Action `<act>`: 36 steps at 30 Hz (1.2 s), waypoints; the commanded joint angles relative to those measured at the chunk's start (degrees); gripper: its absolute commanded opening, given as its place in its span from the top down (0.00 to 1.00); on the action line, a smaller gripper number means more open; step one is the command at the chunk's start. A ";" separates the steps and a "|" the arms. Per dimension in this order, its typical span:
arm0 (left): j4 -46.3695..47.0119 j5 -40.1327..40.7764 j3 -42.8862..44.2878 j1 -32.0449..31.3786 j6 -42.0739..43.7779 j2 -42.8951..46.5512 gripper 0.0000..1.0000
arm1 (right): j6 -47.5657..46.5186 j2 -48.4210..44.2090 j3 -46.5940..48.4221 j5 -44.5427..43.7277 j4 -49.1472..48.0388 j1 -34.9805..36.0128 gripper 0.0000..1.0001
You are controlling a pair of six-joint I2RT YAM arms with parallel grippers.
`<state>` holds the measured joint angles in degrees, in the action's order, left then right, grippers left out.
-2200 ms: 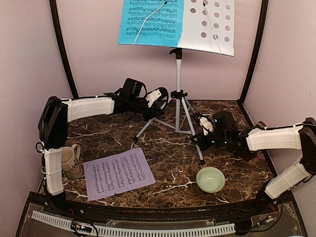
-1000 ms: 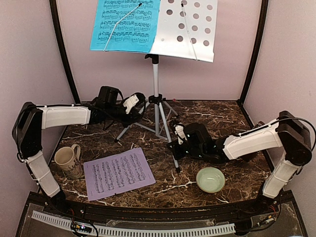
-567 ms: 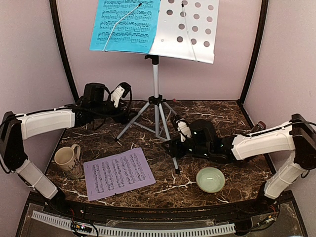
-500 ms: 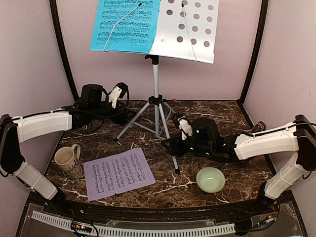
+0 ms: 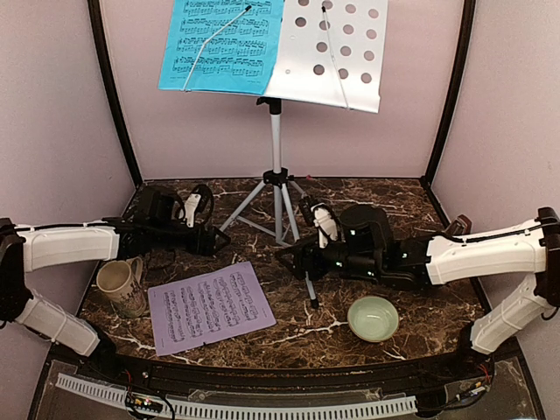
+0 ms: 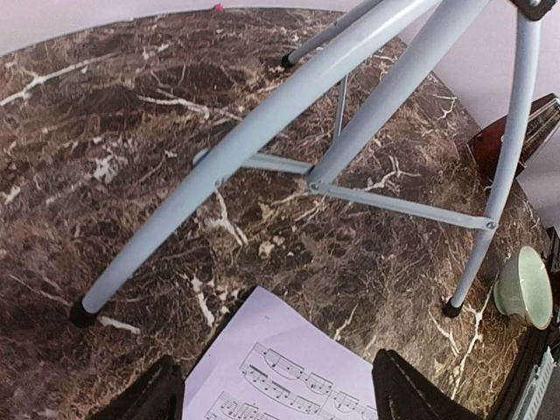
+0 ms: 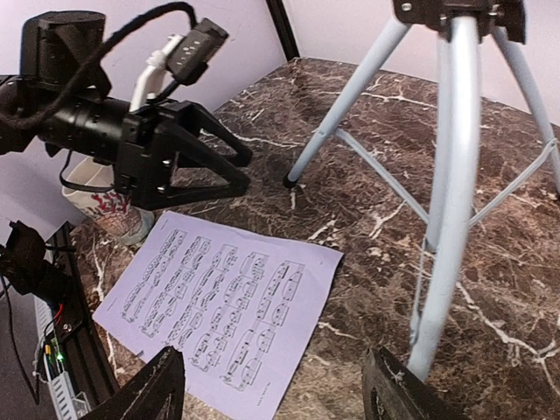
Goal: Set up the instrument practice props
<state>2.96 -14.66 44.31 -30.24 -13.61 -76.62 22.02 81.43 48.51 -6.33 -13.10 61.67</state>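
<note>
The silver-white music stand stands on its tripod at the back middle of the table. The blue music sheet rests on the left half of its perforated desk. The lilac music sheet lies flat at the front left. My left gripper is open and low, just beyond the sheet's far corner and left of the tripod legs. My right gripper is open too, beside the near right leg, touching nothing. The reddish-brown metronome shows at the right edge.
A beige mug stands left of the lilac sheet, under the left arm. A pale green bowl sits at the front right, just in front of the right arm. Black frame posts and pink walls close in the back and sides.
Both grippers have opened and let go of the tripod legs. The left arm drew back left and down towards the lilac sheet; the right gripper eased off its leg. The stand has moved left.
</note>
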 commanded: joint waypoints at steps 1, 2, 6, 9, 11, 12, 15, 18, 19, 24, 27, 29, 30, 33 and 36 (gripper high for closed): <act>-0.04 -2.36 -2.13 -0.26 -3.83 -2.75 0.23 | 1.89 2.74 3.14 -0.81 0.62 2.86 0.30; 0.06 -2.30 -2.00 -0.26 -3.46 -3.72 0.23 | 2.03 3.49 3.85 -0.60 0.58 3.18 0.30; -0.93 -3.94 0.15 -0.26 -2.33 -9.51 0.23 | 2.80 6.06 5.92 0.21 1.04 4.00 0.30; -1.07 -5.89 1.21 -0.30 -1.51 -13.87 0.23 | 4.56 6.76 5.64 0.84 0.57 4.15 0.30; -0.88 -6.97 1.89 -0.54 -0.71 -16.22 0.23 | 5.70 6.37 4.32 0.89 -0.76 4.11 0.29; -0.71 -7.26 2.11 -0.79 -0.28 -17.00 0.23 | 6.01 5.99 3.73 0.88 -1.12 4.05 0.29; -1.48 -8.22 3.80 -1.93 1.65 -20.16 0.24 | 6.36 5.22 2.58 0.94 -1.24 3.91 0.29; -4.14 -10.93 6.22 -4.57 5.17 -24.27 0.26 | 6.74 4.61 1.52 1.89 -1.20 3.65 0.29; -5.20 -11.43 7.00 -6.14 6.26 -25.62 0.26 | 6.99 4.35 1.08 2.19 -1.35 3.51 0.29; -4.71 -15.23 6.43 -10.27 9.64 -28.81 0.30 | 8.39 2.66 -1.84 2.53 -1.68 2.94 0.29; -2.51 -16.89 4.92 -10.97 8.51 -28.51 0.34 | 9.69 1.44 -3.44 2.54 -1.23 2.91 0.31; -0.87 -17.46 3.75 -11.16 7.18 -27.21 0.35 | 10.87 0.27 -4.89 2.32 -1.00 2.93 0.32; 0.26 -16.84 2.97 -11.16 6.24 -25.97 0.35 | 11.55 -0.41 -5.73 2.05 -0.95 2.97 0.33; 2.97 -11.85 0.97 -11.10 3.60 -20.19 0.32 | 13.22 -2.03 -8.26 1.11 -0.59 3.02 0.36; 2.55 -8.70 0.99 -11.09 1.49 -13.78 0.28 | 16.78 -1.76 -8.67 0.07 1.34 3.10 0.40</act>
<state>6.15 -27.49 46.19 -41.12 -8.49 -98.72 33.87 80.34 40.80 -4.62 -12.47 64.77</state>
